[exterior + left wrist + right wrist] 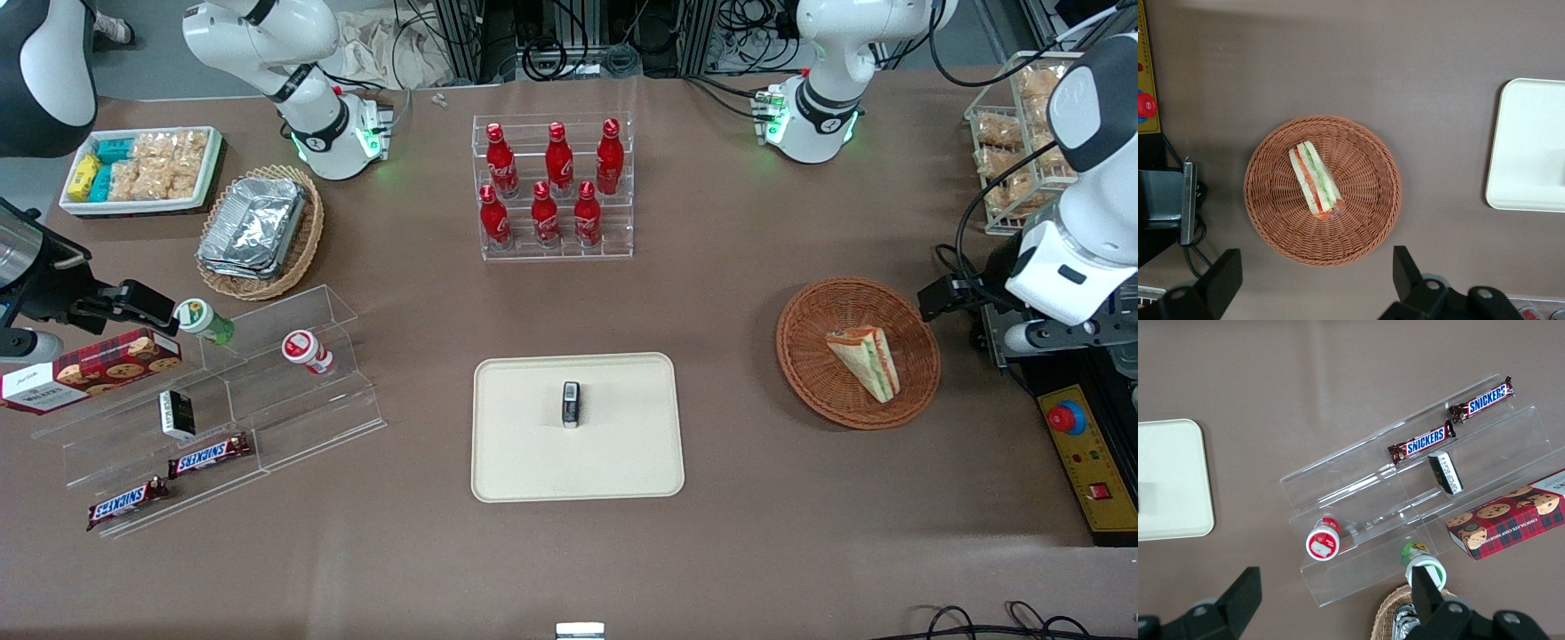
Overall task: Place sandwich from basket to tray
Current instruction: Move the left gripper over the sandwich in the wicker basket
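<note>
The sandwich (867, 360), a pale wedge with green and orange-red layers, lies in the round reddish-brown basket (805, 356). The left wrist view shows the sandwich (1315, 177) lying on its side in the middle of the basket (1365, 200). My left gripper (947, 296) hangs open and empty above the table, high over the basket; its fingers (1405, 273) stand wide apart, clear of the basket. The cream tray (622, 453) lies on the table toward the parked arm from the basket, also in the left wrist view (1531, 147), with a small black item (571, 404) on it.
A clear rack of red bottles (556, 187) stands farther from the front camera than the tray. A yellow control box with a red button (1067, 418) and a wire rack of snacks (1013, 133) sit at the working arm's end. A clear stepped shelf (267, 391) lies toward the parked arm's end.
</note>
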You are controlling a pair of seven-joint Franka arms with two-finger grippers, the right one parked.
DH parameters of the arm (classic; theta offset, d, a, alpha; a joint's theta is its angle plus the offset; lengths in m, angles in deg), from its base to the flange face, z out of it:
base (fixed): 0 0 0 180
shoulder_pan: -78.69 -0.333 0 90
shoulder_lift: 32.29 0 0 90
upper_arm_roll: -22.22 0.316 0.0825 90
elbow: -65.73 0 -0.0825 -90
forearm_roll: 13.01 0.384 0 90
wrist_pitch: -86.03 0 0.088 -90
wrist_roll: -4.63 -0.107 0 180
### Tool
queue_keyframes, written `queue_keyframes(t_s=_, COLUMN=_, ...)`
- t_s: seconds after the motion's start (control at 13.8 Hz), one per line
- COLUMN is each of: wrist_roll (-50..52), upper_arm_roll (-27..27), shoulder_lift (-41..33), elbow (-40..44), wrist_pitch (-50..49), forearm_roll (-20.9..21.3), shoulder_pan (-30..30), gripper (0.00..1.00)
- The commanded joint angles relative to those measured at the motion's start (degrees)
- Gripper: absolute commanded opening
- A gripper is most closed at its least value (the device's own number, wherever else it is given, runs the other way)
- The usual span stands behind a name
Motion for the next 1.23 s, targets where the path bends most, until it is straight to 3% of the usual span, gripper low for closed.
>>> queue_keyframes(t_s=0.0, wrist_roll=-0.71, upper_arm_roll=-0.65, shoulder_lift=1.71, elbow=2.05, wrist_pitch=-1.56, forearm_roll=-0.63, shoulder_pan=-0.86, gripper=1.00)
queue_keyframes(t_s=0.43, wrist_roll=0.60, upper_arm_roll=0.32, shoulder_lift=2.86, elbow=2.76, wrist_pitch=-1.65, forearm_roll=-1.33, shoulder_pan=-1.65, gripper=1.00)
queue_keyframes(t_s=0.87, wrist_roll=5.53, upper_arm_roll=0.32, shoulder_lift=2.16, elbow=-2.78, wrist_pitch=2.92, forearm_roll=-1.69, shoulder_pan=-2.97, gripper=1.00)
queue_keyframes(t_s=1.16, wrist_roll=15.95, upper_arm_roll=0.32, shoulder_lift=0.76, elbow=-13.39, wrist_pitch=15.98, forearm_roll=-1.69, shoulder_pan=-2.97, gripper=1.00)
